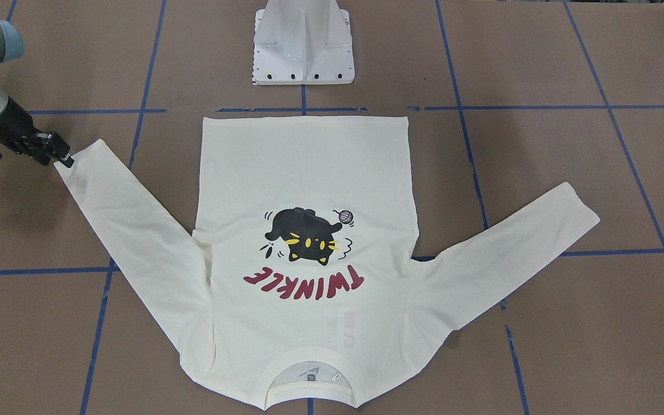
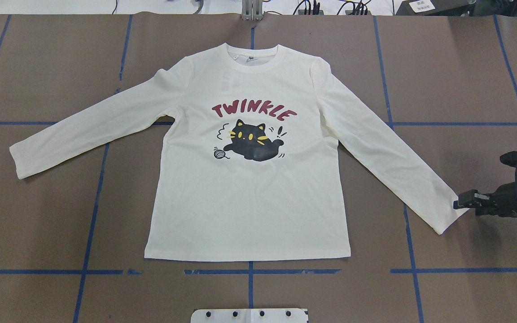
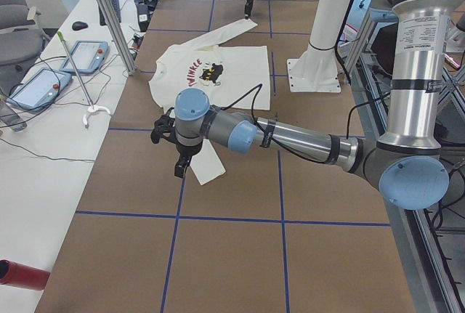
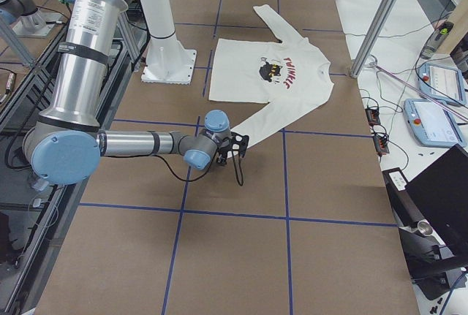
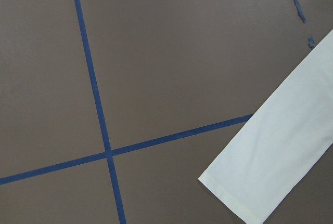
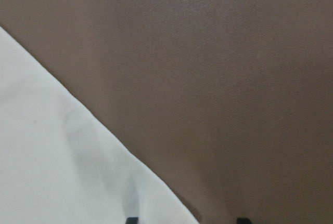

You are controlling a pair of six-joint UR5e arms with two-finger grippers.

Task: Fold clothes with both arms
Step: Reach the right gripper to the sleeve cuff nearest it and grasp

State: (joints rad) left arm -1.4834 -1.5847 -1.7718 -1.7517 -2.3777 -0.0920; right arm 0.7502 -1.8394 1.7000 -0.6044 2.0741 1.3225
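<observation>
T-shirt - cream, long-sleeved, black cat print and red "TWINKLE" facing up - lies flat on the brown table, which is marked with blue tape lines. Hem is toward the white pedestal, collar on the far side. Both sleeves are spread out and angled back toward the robot. Right gripper sits low at the right sleeve cuff, touching or just beside its edge. In the right wrist view its fingertips stand apart, one over the fabric, the other over bare table. Left gripper points down just beside the left sleeve cuff - only the side view shows it, so I cannot tell how its jaws stand.
</observation>
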